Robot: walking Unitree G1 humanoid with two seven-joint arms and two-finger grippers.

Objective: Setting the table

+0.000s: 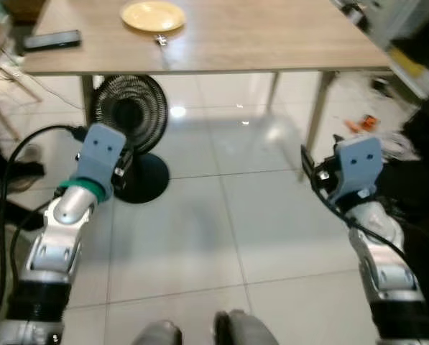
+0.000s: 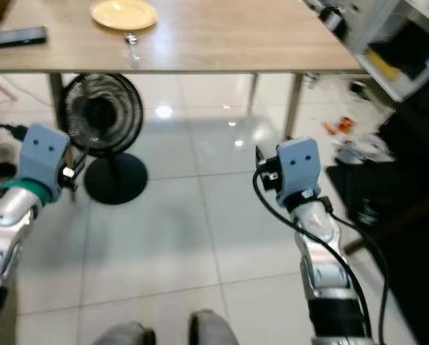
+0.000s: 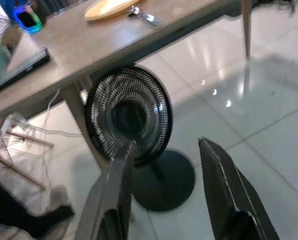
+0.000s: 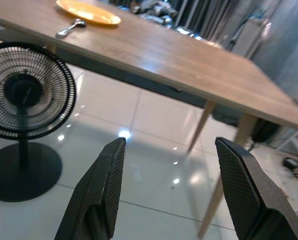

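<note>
Yellow plate (image 1: 153, 15) bare, spoon (image 4: 71, 28) beside; left gripper (image 3: 171, 192), right gripper (image 4: 171, 190) both released

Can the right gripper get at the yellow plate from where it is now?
Probably not yet: the right gripper, open, hangs below the table edge; the yellow plate sits far across.

Table (image 1: 271, 43): plate (image 1: 153, 15); spoon (image 1: 160, 39)
</note>
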